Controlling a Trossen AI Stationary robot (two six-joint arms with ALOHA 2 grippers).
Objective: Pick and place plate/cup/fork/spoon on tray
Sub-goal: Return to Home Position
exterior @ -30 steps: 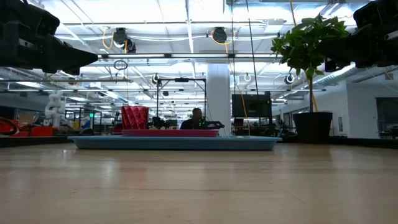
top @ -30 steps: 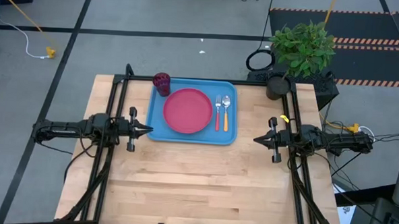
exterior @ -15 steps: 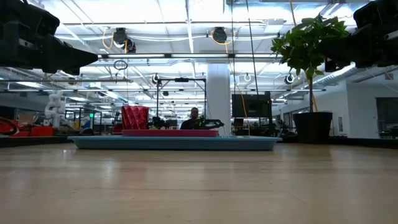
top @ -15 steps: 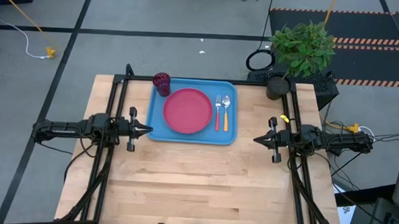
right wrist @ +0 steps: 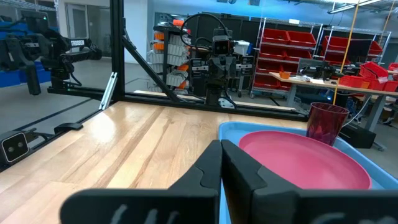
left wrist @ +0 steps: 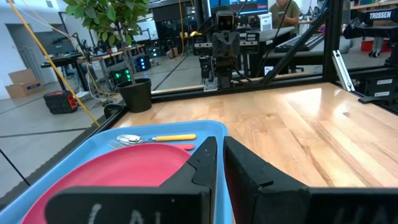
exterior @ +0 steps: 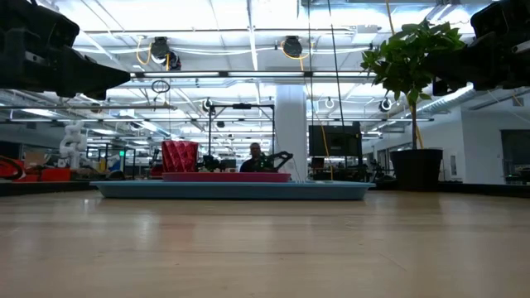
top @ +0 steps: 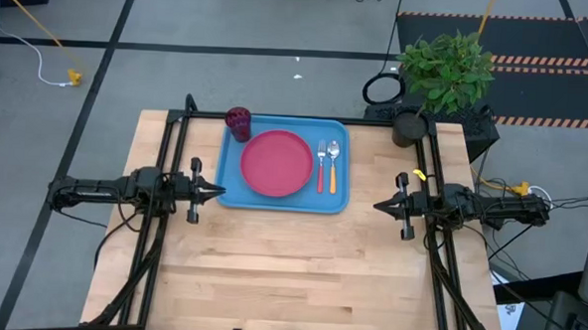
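The plate (top: 276, 163) lies flat in the middle of the tray (top: 337, 200), and everything else is gathered around it. The cup (top: 238, 123) stands upright on the tray's far left corner, just beside the plate's rim. On the plate's other side, the fork (top: 322, 165) and the spoon (top: 333, 167) lie side by side on the tray floor, the fork nearer the plate, the spoon nearer the tray's right rim, both with their metal ends toward the far edge. From table height the cup (exterior: 179, 156) rises above the thin pink line of the plate (exterior: 228, 176), with the tray (exterior: 232, 190) under both.

The tray sits at the far middle of the wooden table (top: 289, 274). The left gripper (top: 216, 191) hangs just off the tray's near left corner, pointing at it, fingers pressed together and holding nothing; its wrist view shows the closed tips over the tray rim, with the spoon (left wrist: 155, 138) and plate (left wrist: 106, 177) beyond. The right gripper (top: 380, 206) waits to the tray's right, apart from it, fingers likewise clenched and empty. A potted plant (top: 443, 72) stands at the table's far right corner, past the tray. A person (exterior: 255, 157) shows in the room behind the tray.
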